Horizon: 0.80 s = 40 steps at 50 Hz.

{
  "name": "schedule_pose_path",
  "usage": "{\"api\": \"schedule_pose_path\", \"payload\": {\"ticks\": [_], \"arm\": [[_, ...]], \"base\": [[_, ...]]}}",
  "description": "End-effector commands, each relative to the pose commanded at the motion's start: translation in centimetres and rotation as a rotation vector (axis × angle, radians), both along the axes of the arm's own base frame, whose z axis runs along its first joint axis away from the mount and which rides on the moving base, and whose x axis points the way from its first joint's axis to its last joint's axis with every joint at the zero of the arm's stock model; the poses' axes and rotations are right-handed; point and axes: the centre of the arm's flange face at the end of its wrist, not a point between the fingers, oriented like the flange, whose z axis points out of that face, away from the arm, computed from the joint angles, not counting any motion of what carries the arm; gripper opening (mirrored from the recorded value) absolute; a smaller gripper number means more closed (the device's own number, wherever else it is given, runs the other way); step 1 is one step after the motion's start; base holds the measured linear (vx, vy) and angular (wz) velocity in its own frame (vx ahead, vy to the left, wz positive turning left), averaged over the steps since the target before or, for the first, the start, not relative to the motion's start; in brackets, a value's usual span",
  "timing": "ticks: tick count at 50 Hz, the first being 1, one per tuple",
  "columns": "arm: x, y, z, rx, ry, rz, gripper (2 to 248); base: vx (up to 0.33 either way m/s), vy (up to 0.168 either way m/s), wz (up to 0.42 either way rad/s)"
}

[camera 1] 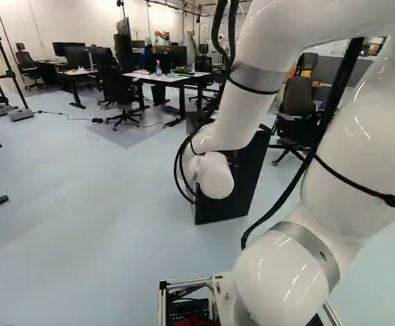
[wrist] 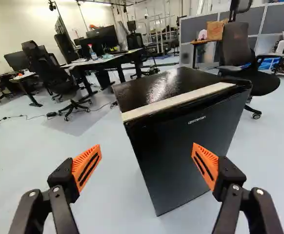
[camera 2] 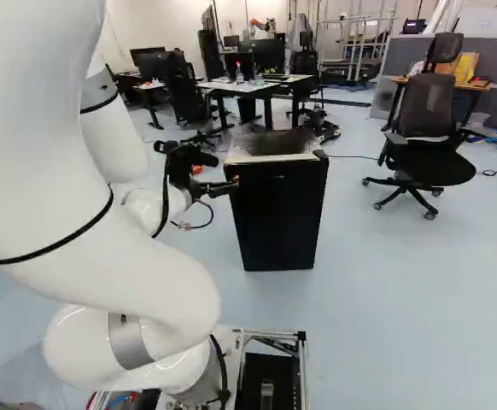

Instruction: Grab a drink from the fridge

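My gripper (camera 2: 230,183) shows at the upper left edge of the black fridge (camera 2: 278,218) in the right base view. In the wrist view the gripper (wrist: 147,153) stands wide open, its orange pads apart and nothing held between them. Ahead of it is the fridge (wrist: 176,141), door shut, its front turned partly toward the fingers. A pale strip (wrist: 178,101) runs along the top front edge. One finger overlaps the door in that view; whether it touches cannot be told. The shut door hides the fridge's inside. The arm partly covers the fridge (camera 1: 228,197) in the left base view.
Behind the fridge stand desks (camera 2: 257,86) with monitors and a bottle (camera 2: 239,75). An office chair (camera 2: 428,128) is to the right of the fridge in the right base view. A cable (camera 2: 351,157) lies on the floor beside the fridge.
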Motion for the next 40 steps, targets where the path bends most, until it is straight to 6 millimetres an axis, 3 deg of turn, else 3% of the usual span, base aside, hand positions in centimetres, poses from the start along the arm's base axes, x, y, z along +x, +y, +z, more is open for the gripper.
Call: {"api": "schedule_pose_path", "payload": {"ticks": [17,40], "arm": [[0.3,1.7,-1.5,-0.017,0.025,-0.018,247],[3.3,4.6,-4.2,-0.030,0.080,-0.071,247]], "base": [[0.000,0.000,0.000],[0.000,0.000,0.000]]}}
